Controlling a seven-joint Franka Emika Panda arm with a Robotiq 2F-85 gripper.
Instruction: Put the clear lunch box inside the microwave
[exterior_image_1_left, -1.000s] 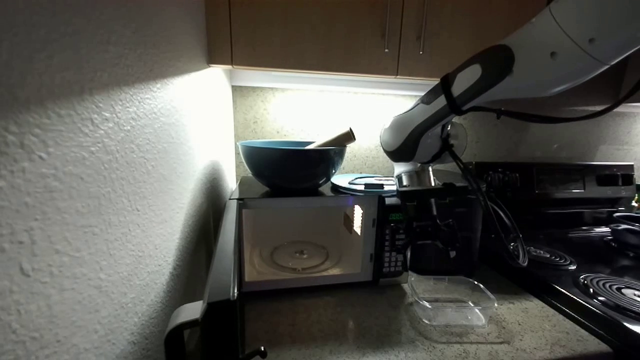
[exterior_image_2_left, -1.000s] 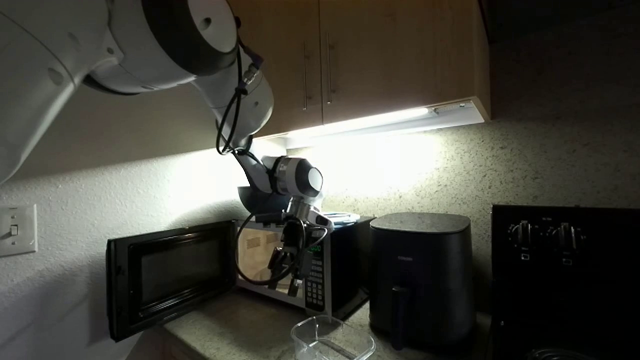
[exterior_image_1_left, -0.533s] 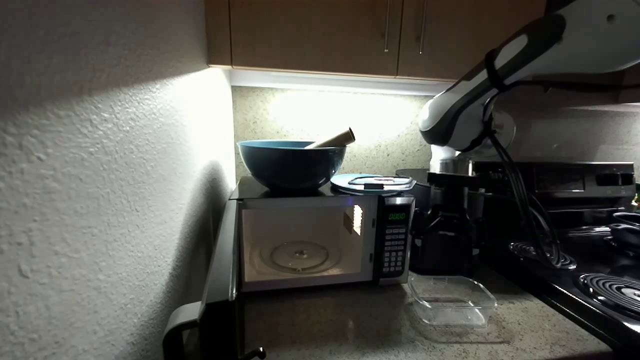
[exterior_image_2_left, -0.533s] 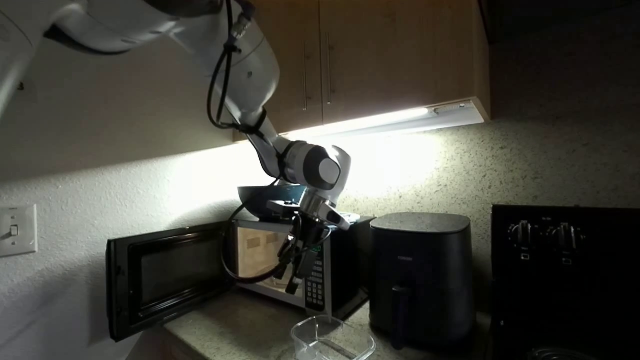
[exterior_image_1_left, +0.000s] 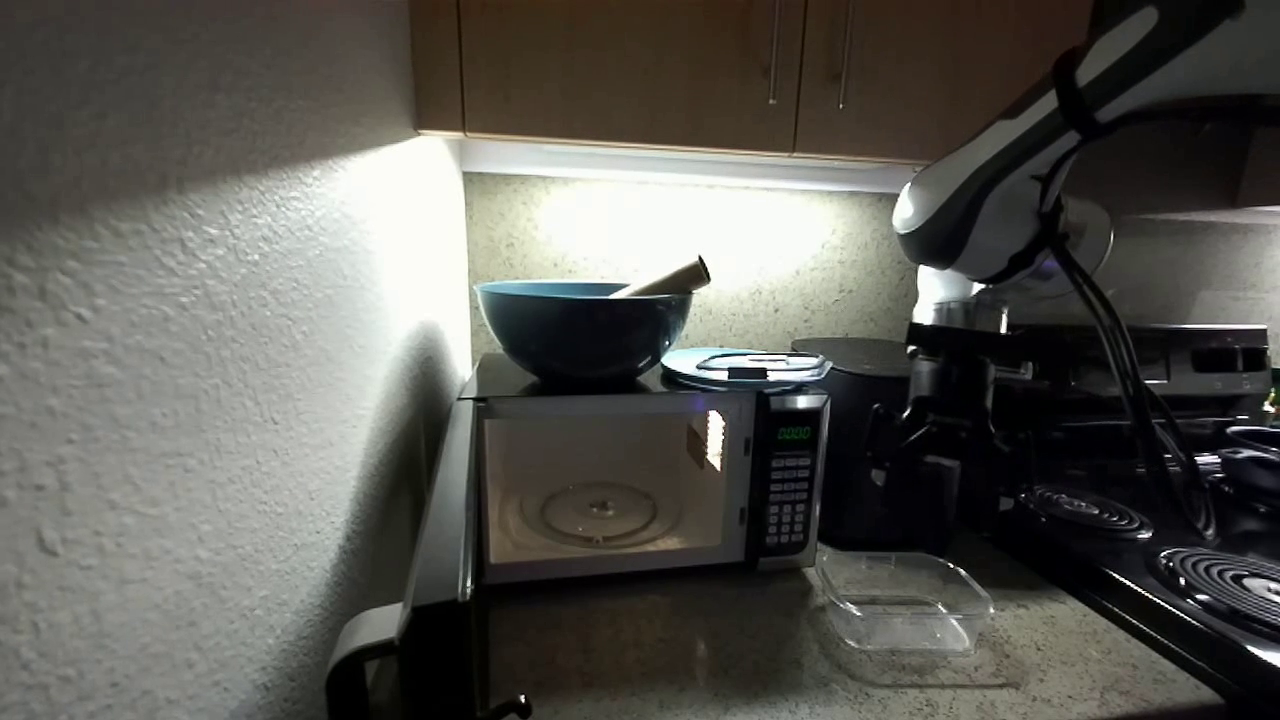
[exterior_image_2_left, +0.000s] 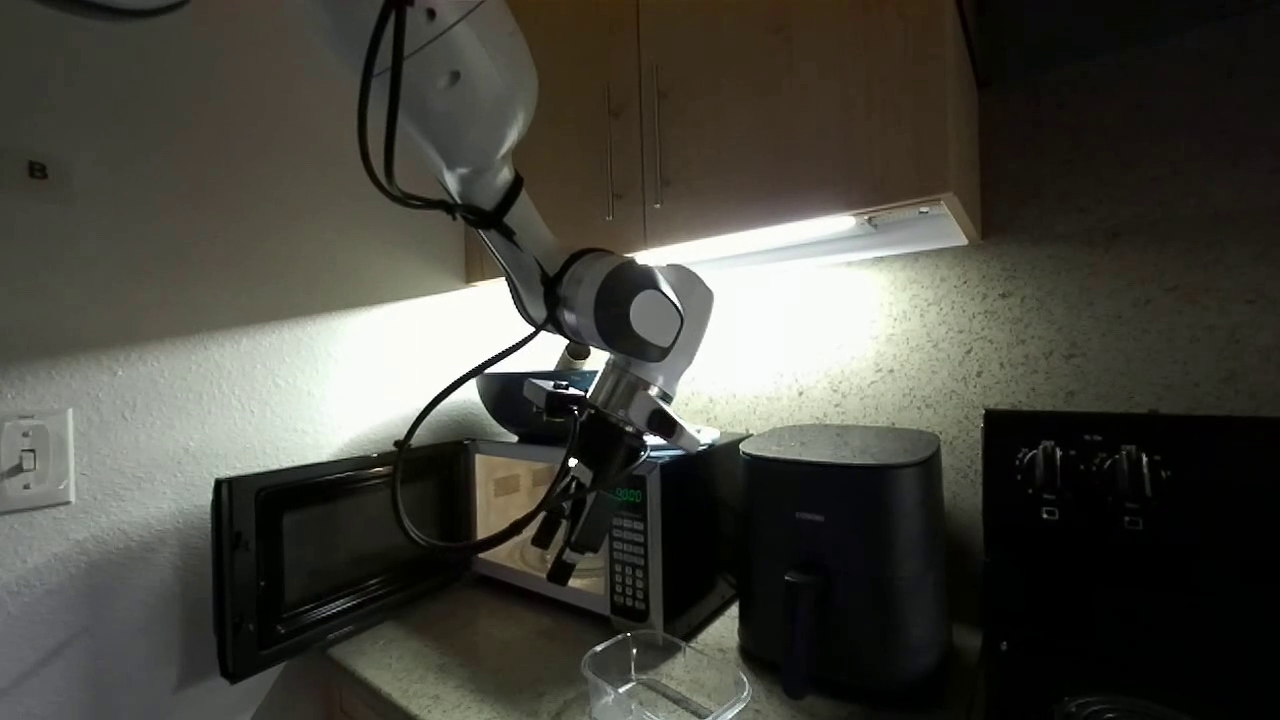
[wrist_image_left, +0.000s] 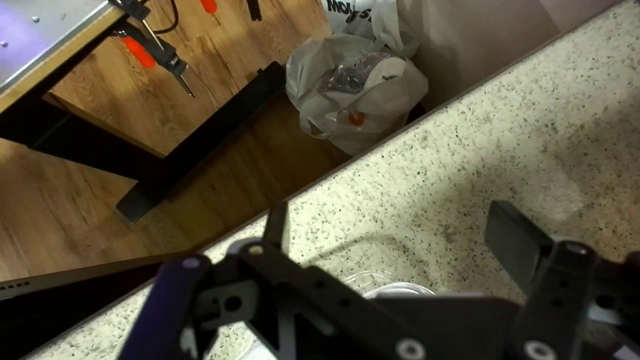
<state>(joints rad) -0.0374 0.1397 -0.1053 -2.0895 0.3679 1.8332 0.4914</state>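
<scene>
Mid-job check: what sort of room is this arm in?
Probably a home kitchen: a microwave with its door open on a speckled counter, a coil-burner stove, and wooden cabinets overhead.

Counter (exterior_image_1_left: 620, 650): 1 microwave (exterior_image_1_left: 650, 450), 1 clear lunch box (exterior_image_1_left: 905, 605), 1 black air fryer (exterior_image_2_left: 845, 550). Microwave top: 1 large bowl (exterior_image_1_left: 585, 335), 1 brown tube (exterior_image_1_left: 672, 280) in it, 1 blue dish (exterior_image_1_left: 684, 364). Cabinet handles (exterior_image_2_left: 657, 137): 2. Light switch (exterior_image_2_left: 28, 460): 1.

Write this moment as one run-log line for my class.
gripper: open, holding nothing | box: on counter, outside microwave | door: open | task: box not yet inside
</scene>
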